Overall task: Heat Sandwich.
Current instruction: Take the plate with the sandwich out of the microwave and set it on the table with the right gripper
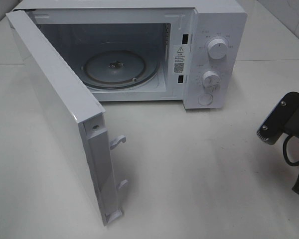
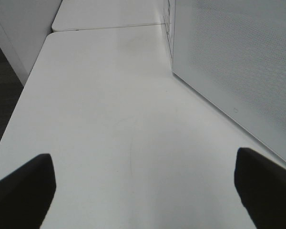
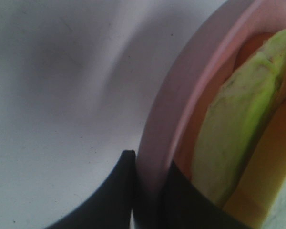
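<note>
While the microwave (image 1: 139, 55) stands with its door (image 1: 65, 119) swung wide, the right gripper (image 3: 150, 191) is clamped on the rim of the pink plate (image 3: 171, 100) that carries the sandwich (image 3: 238, 129).

Seen from the right wrist, the two dark fingers pinch the plate's edge, one on the outside and one on the inside, and the sandwich sits just behind them with its green, yellow and orange layers in view, though close and blurred. From the high camera only part of the right arm (image 1: 284, 124) and a bit of the plate show at the right edge of the white table (image 1: 199, 164), well apart from the microwave; the sandwich is outside that view. Inside the cavity the glass turntable (image 1: 120, 67) lies bare. The left gripper (image 2: 143, 191) hangs with its jaws spread wide and nothing between them, over the table beside the door's outer face.
</note>
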Available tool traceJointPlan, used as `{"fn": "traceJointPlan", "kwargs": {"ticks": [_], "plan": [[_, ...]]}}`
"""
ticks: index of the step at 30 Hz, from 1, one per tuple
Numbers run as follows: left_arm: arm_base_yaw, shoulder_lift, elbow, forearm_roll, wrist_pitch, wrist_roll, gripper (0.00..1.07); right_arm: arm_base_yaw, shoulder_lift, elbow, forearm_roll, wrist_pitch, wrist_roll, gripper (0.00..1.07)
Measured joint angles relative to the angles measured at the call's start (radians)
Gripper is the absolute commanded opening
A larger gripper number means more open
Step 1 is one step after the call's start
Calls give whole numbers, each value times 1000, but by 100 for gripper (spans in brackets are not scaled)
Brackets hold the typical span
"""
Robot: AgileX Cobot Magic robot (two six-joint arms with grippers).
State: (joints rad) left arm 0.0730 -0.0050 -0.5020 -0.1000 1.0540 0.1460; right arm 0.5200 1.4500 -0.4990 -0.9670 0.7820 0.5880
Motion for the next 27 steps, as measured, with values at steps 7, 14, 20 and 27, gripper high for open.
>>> {"fn": "traceJointPlan", "kwargs": {"ticks": [7,14,20,27], "plan": [[0,0,0,0,0,0,95,-69,62,0,-114,-38,124,0],[0,0,0,0,0,0,95,-126,115,-1,-182,-85,212,0],[0,0,0,0,0,0,95,-164,182,-1,-297,-118,350,0],[0,0,0,0,0,0,95,-165,271,-3,-390,-124,466,0]]}}
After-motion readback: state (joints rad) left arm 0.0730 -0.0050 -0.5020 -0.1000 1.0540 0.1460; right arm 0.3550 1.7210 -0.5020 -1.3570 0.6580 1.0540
